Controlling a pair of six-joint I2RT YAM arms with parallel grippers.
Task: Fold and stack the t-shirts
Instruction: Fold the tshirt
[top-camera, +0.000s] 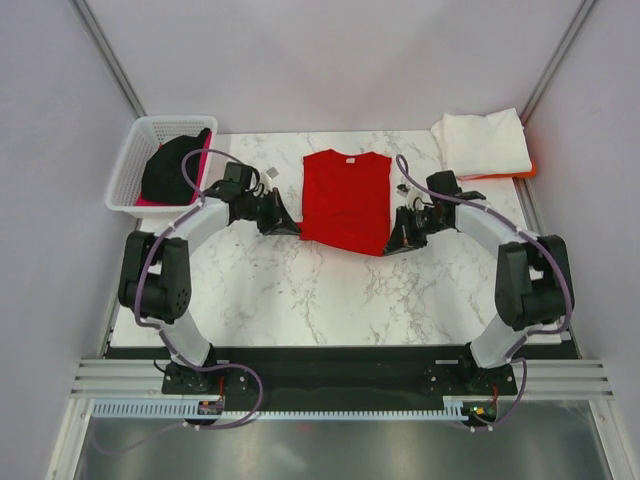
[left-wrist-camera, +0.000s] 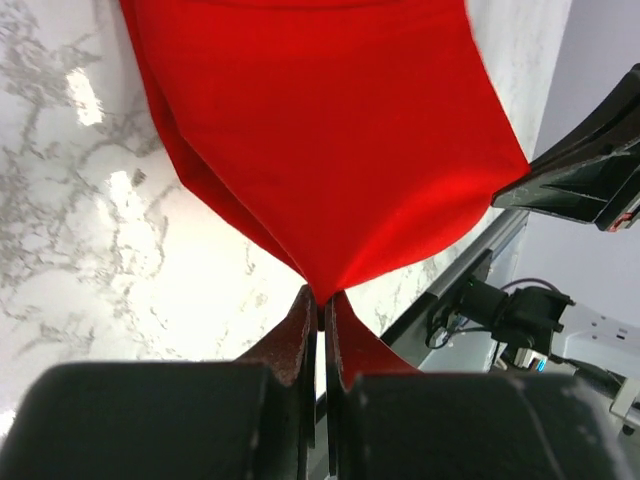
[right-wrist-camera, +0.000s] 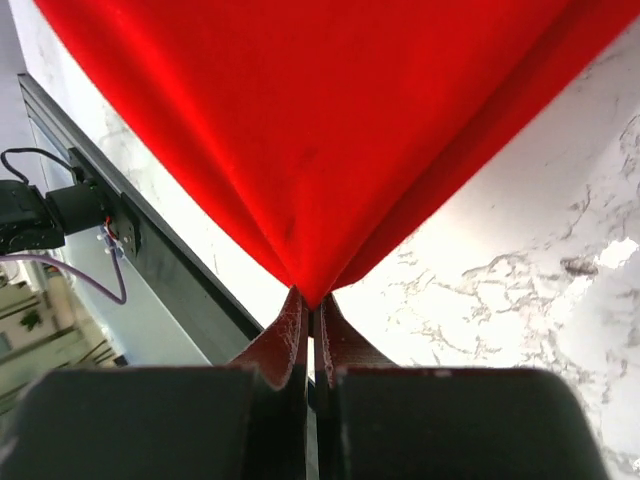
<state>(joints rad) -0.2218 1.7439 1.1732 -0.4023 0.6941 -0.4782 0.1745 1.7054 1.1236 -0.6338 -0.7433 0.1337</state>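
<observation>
T-shirt (top-camera: 346, 200) in left tool (top-camera: 297, 230), right tool (top-camera: 391, 246)

red t-shirt (top-camera: 346, 200): soft matt cloth, smooth | bench (top-camera: 300, 290): glossy white marble-look top with grey veins, catching glare | basket (top-camera: 128, 170): white plastic lattice | fingers (left-wrist-camera: 292, 338): glossy black, plastic-looking | white t-shirt (top-camera: 482, 142): matt cloth

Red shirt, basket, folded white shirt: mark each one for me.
Red shirt (top-camera: 346, 200): top view, middle of its chest.
Basket (top-camera: 127, 168): top view, on its left lattice wall.
Folded white shirt (top-camera: 482, 142): top view, centre of the top layer.
</observation>
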